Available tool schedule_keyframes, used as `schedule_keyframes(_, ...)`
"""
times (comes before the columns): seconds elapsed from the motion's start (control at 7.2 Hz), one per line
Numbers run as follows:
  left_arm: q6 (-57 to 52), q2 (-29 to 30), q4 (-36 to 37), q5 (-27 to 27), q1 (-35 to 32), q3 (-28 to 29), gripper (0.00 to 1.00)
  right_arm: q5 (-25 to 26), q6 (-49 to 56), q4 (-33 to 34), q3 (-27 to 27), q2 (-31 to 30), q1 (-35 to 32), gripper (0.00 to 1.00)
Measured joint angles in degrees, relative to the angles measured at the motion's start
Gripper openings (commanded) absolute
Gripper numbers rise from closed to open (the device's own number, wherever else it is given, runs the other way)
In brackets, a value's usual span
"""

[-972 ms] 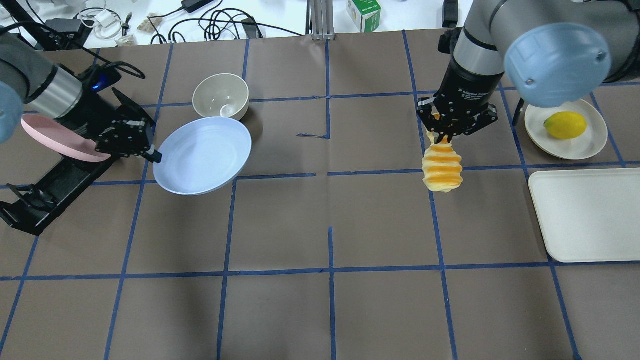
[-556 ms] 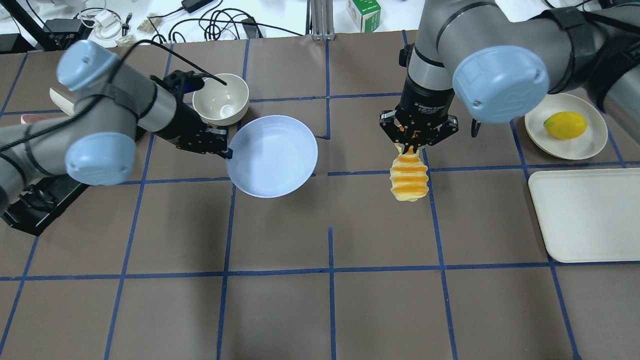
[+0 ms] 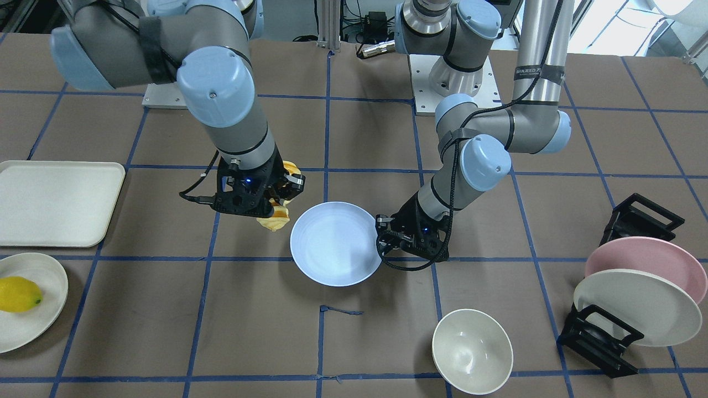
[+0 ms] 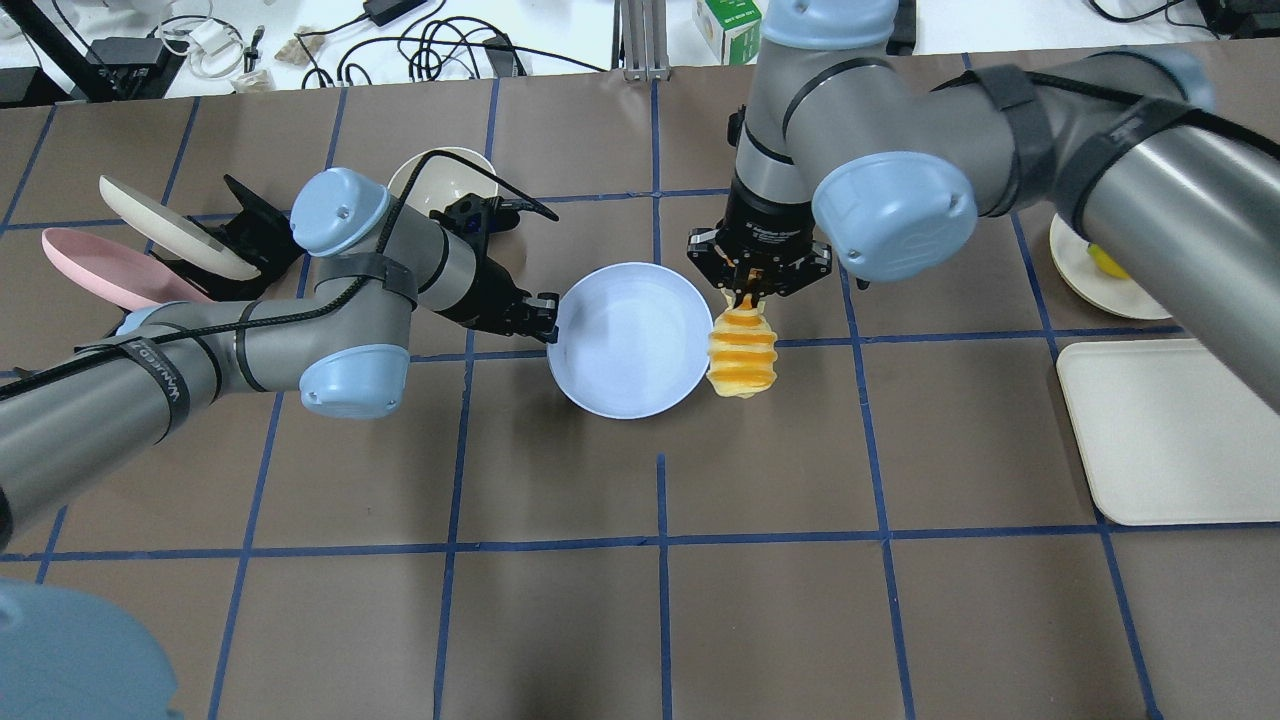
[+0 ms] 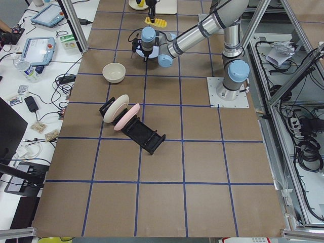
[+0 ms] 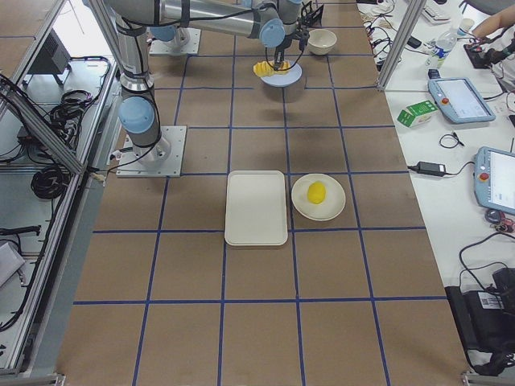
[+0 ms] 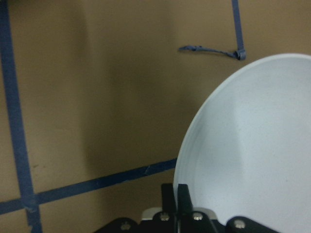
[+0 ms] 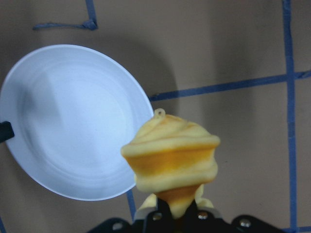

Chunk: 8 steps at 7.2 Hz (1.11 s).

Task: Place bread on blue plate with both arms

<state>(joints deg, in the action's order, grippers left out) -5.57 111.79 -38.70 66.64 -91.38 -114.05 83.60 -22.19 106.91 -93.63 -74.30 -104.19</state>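
— Starting with the left tool [image 4: 549, 320]: what to say?
— Clamped narrow on the rim of the blue plate [image 4: 625, 340], gripping the side that faces the table's left end.
— And the plate itself?
— Held clear of the table [image 4: 560, 620], close to level, about the middle of the table, casting a shadow on the brown surface below.
— Now the right tool [image 4: 755, 296].
— Pointing straight down, pinching one end of the bread [image 4: 742, 352]. Held out level lengthwise from the tool toward the robot's edge, orange ridges crosswise, just beside the plate's rim on the side toward the right end. Cannot tell whether brushing that rim or barely apart.
— So beside the plate, not over its middle.
— Right, and not resting on it.
— Anything else worth noting?
— Toward the edge across from the robot, a cream bowl [image 3: 472, 351], upright, near the plate but apart from it. Toward the left end, a pink plate [image 3: 650, 257] and a white plate [image 3: 636, 307] leaning in a black rack [image 3: 600, 338]. Toward the right end, a lemon [image 3: 19, 294] on a cream dish [image 3: 33, 326], with a cream tray [image 3: 55, 202] just beside, nearer the robot's edge.
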Motion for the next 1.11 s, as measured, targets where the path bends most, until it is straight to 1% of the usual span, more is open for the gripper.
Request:
schedule_keyframes(0.14,0.3,1.7,0.8,-0.4,-0.3,0.0,0.00,-0.2,-0.8,2.9,0.1,2.6,-1.5,0.00)
schedule_keyframes(0.28,1.3,2.9,1.4,-1.7,-0.5,0.0,0.57,-0.3,-1.1,4.5,0.0,4.5,-2.2,0.00)
schedule_keyframes(0.42,2.5,3.7,1.7,-3.7,-0.5,0.1,0.85,-0.3,-1.2,6.0,-0.1,6.2,-2.5,0.00)
schedule_keyframes(0.56,3.1,4.0,2.4,-5.0,-0.4,0.2,1.00,-0.6,-1.4,7.8,-0.1,8.3,-2.6,0.00)
schedule_keyframes(0.69,3.2,3.7,4.3,-5.4,-0.1,0.3,1.00,-1.3,-1.6,8.8,-0.2,9.7,-2.6,0.00)
schedule_keyframes(0.83,3.2,2.8,6.6,-5.5,1.1,0.7,1.00,-2.0,-2.0,9.4,-0.2,10.6,-2.7,0.17)
schedule_keyframes(0.97,3.2,1.6,7.6,-5.7,3.2,1.5,1.00,-2.4,-2.2,10.3,-0.3,11.3,-2.7,0.86)
schedule_keyframes(1.11,3.2,-0.3,6.9,-5.8,5.3,2.3,1.00,-2.5,-2.1,11.9,-0.3,12.2,-2.8,1.00)
